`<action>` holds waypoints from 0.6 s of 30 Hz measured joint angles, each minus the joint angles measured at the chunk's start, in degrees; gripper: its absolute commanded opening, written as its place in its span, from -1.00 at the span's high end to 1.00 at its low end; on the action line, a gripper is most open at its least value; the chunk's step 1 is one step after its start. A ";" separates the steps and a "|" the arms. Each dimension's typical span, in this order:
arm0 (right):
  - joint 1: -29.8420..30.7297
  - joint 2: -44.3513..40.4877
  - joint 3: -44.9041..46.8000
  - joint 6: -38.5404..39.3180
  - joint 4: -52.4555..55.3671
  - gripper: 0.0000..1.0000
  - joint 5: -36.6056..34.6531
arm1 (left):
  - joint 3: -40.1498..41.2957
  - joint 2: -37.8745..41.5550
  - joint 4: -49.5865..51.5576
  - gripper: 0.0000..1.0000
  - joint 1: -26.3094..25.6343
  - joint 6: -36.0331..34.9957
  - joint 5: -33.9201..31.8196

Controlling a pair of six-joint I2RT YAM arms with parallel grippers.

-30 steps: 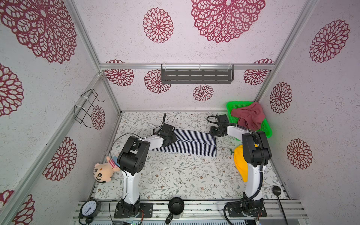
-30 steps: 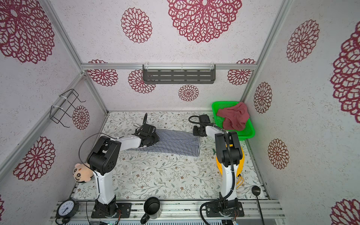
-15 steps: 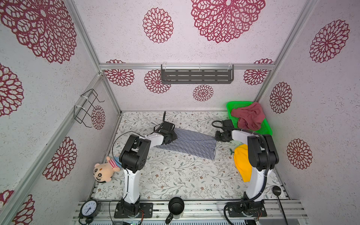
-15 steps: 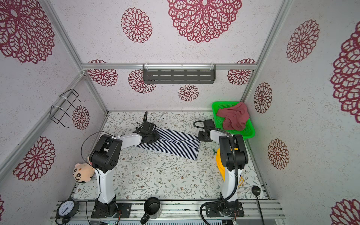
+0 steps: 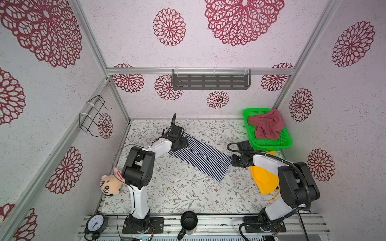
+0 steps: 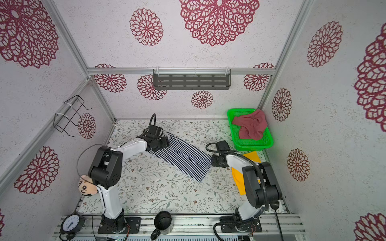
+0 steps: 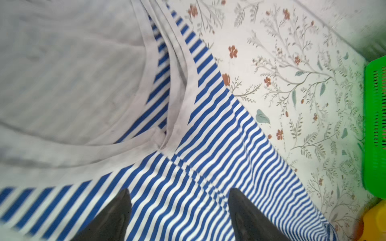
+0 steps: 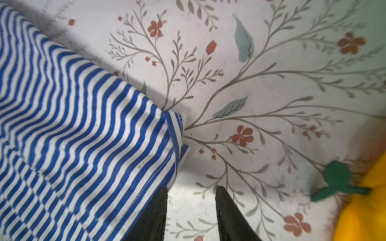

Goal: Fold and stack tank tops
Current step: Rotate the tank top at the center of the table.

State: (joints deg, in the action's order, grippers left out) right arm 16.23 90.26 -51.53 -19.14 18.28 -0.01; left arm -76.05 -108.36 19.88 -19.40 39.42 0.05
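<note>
The striped tank top (image 5: 200, 158) (image 6: 181, 156) lies flat as a long folded strip, slanting across the table from back left to front right. My left gripper (image 5: 183, 141) (image 7: 179, 191) hovers open over its strap end, with striped cloth (image 7: 188, 146) under the spread fingers. At the strip's other end, my right gripper (image 5: 232, 161) (image 8: 191, 187) stands open just off the hem corner (image 8: 175, 133), with only bare table between its fingers. The maroon tank top (image 5: 267, 127) (image 6: 250, 125) lies crumpled in the green basket (image 5: 269, 146).
A yellow cloth (image 5: 264, 179) lies under the right arm near the right wall. At the left edge sits a plush toy (image 5: 110, 183). A black mug (image 5: 189, 219) and a clock (image 5: 96, 223) stand on the front rail. The floral table (image 5: 177, 194) extends in front of the strip.
The striped top's right end swung toward the front, so it now lies slanted. Both grippers opened and let go of it. The right gripper sits just off the hem.
</note>
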 measured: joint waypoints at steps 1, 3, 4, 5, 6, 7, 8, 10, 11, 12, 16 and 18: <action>-0.09 -0.22 -0.98 0.79 0.00 -0.13 -0.28 | 1.29 3.15 0.11 -0.56 0.76 0.02 -0.87; -0.11 0.31 -3.45 2.99 -0.81 -0.14 -0.44 | 5.09 8.63 -0.83 -0.54 2.51 0.87 -2.12; -0.11 1.29 -5.09 4.39 -1.29 -0.14 -0.42 | 7.61 11.17 -1.51 -0.53 3.63 1.70 -2.47; -0.11 2.84 -6.97 5.84 -1.90 -0.12 -0.28 | 10.10 12.87 -2.19 -0.52 4.76 2.64 -2.60; -0.11 4.63 -8.90 7.13 -2.32 -0.10 -0.11 | 11.80 13.46 -2.75 -0.52 5.49 3.39 -2.69; -0.11 6.91 -10.99 8.46 -3.02 -0.05 0.15 | 13.86 13.42 -3.34 -0.52 6.54 4.37 -2.80; -0.11 9.25 -12.96 9.81 -3.76 -0.02 0.63 | 15.41 12.70 -4.00 -0.51 7.32 5.29 -2.86; -0.11 13.16 -15.58 12.28 -4.70 0.01 1.81 | 17.88 10.43 -4.90 -0.51 8.50 7.21 -2.97; -0.11 14.99 -16.61 13.64 -4.87 0.03 2.43 | 18.80 8.98 -5.46 -0.50 8.94 8.22 -2.89; -0.11 16.28 -17.33 14.60 -4.76 0.05 3.08 | 19.30 7.78 -6.01 -0.49 9.16 9.05 -2.86; -0.11 19.30 -18.49 17.11 -4.37 0.10 5.92 | 18.84 4.81 -9.88 -0.49 10.10 11.93 -2.73; -0.11 19.32 -18.18 17.46 -4.26 0.13 7.10 | 17.84 3.37 -11.04 -0.49 10.34 12.83 -2.86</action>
State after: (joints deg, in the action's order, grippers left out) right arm 16.12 109.58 -69.71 -1.67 14.02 7.09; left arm -58.22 -104.99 8.84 -9.06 52.25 -2.81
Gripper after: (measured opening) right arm 0.446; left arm 0.746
